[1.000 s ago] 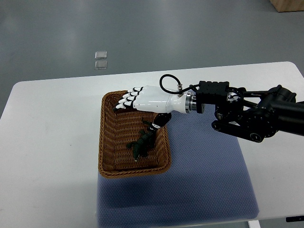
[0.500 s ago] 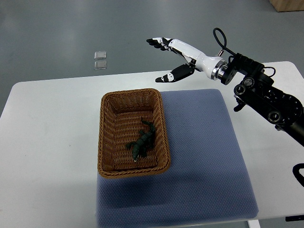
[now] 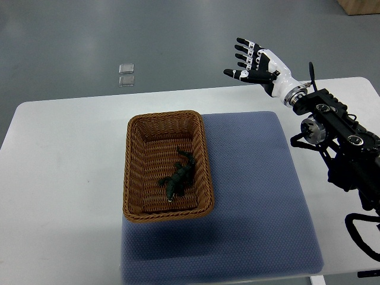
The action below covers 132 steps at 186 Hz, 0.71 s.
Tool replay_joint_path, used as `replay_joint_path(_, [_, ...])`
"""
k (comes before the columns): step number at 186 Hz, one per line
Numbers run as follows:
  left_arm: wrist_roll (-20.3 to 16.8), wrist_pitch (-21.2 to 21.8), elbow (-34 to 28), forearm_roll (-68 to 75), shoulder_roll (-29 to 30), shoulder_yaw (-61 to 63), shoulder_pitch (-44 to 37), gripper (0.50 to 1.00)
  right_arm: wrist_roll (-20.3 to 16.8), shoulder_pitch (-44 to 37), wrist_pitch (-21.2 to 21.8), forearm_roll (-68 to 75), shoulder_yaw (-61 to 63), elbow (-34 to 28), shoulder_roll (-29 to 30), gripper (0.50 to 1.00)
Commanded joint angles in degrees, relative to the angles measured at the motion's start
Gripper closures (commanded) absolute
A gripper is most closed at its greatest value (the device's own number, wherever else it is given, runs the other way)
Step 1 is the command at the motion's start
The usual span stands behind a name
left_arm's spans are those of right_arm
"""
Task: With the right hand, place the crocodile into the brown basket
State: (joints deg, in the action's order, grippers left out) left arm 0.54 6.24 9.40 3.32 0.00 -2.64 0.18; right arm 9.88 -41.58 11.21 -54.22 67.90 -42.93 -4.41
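A dark green toy crocodile (image 3: pixel 177 176) lies inside the brown wicker basket (image 3: pixel 133 172), toward its right half. My right hand (image 3: pixel 252 61) is raised high beyond the table's far edge, well up and to the right of the basket, with its white and black fingers spread and nothing in them. Its black arm (image 3: pixel 338 136) runs down along the right side of the picture. No left arm shows.
The basket's right side rests on a blue-grey mat (image 3: pixel 255 190) covering the middle of the white table (image 3: pixel 59 178). Two small clear squares (image 3: pixel 125 75) lie on the grey floor beyond the table. A wooden box corner (image 3: pixel 362 6) shows at the top right.
My right hand left the crocodile in the basket, then lifted up and away to the right, turning palm outward. The crocodile stays where it was dropped.
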Motion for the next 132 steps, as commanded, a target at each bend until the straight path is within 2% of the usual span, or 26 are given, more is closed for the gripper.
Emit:
replay_joint_path(1, [0.0,0.0,0.0,0.0,0.0,0.0,0.0,0.5,-0.6,0.7,0.0,0.4,3.0,0.3,0.7,0.576])
replay_joint_path(19, [0.0,0.0,0.0,0.0,0.0,0.0,0.0,0.5,-2.1,1.5,0.7,0.6,4.9,0.3,0.8,0.576])
replay_joint_path(41, [0.0,0.0,0.0,-0.1,0.0,0.0,0.0,0.5,-2.1,2.9,0.6,0.7,5.6,0.4,0.7,0.576])
replay_joint_path(111, [0.0,0.0,0.0,0.0,0.0,0.0,0.0,0.5,-1.4,5.5,-4.8,2.9,7.7,0.6,0.8,0.574])
replay_joint_path(132, [0.0,0.0,0.0,0.0,0.0,0.0,0.0,0.5,-1.1,5.5,-5.2,3.8,7.7,0.5,0.8,0.574])
